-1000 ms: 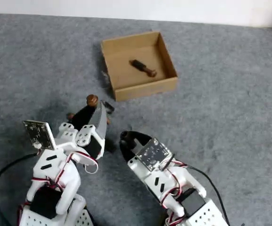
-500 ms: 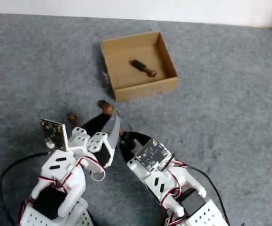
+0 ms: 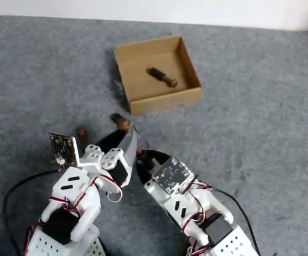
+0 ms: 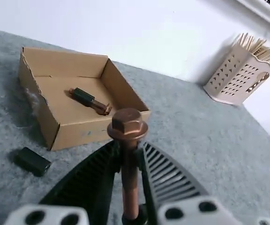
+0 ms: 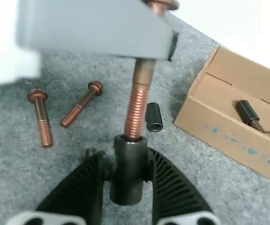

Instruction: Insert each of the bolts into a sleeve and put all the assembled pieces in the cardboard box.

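A: The left arm has swung in toward the right one over the last second, carrying its bolt (image 4: pixel 128 168) across, and in the last half of it has barely moved.

B: So they have met. The left gripper (image 4: pixel 127 147) is clamped on the bolt's shank, head up. The right gripper (image 5: pixel 125 157) is closed round a black sleeve (image 5: pixel 127 180) held upright, and the threaded end sits right at the sleeve's mouth.

A: Is it in?

B: Just entering, I judge. How deep, I cannot tell.

A: And the rest?

B: One assembled piece (image 3: pixel 162 77) lies in the cardboard box (image 3: pixel 164 100). A loose sleeve (image 5: pixel 154 117) and two loose bolts (image 5: pixel 40 117) (image 5: pixel 82 103) lie on the grey carpet (image 3: pixel 250 133), so this looks like the second of several.

A: Room to work?

B: Tight between the two grippers, which are almost touching. The box's near wall stands just ahead, with the loose sleeve between it and the grippers. The carpet to the right of the box is open
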Controlling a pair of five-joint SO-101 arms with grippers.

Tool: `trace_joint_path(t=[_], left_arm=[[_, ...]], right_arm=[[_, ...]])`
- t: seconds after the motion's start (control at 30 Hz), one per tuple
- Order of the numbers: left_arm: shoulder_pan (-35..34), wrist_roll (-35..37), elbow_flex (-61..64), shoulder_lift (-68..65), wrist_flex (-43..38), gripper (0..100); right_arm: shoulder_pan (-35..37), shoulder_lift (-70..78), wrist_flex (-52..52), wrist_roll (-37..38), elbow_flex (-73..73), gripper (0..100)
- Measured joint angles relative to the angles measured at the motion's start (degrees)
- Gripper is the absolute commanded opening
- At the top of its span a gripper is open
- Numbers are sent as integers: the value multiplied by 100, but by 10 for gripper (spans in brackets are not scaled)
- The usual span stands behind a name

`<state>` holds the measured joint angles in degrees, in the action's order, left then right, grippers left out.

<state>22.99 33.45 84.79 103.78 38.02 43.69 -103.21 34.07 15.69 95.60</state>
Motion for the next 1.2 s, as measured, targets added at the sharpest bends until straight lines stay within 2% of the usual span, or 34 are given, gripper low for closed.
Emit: trace_joint_path(t=[0.7, 0.97, 1.03, 1.2], left_arm=[[571, 185, 396, 35, 26, 5], [976, 193, 791, 62, -114, 8], [976, 193, 791, 53, -123, 42], [695, 185, 791, 35, -246, 305]], right_arm=[[-202, 0, 0, 9, -79, 4], [-255, 0, 413, 0, -369, 4], [-264, 0, 413, 0, -369, 4], [-264, -9, 413, 0, -369, 4]])
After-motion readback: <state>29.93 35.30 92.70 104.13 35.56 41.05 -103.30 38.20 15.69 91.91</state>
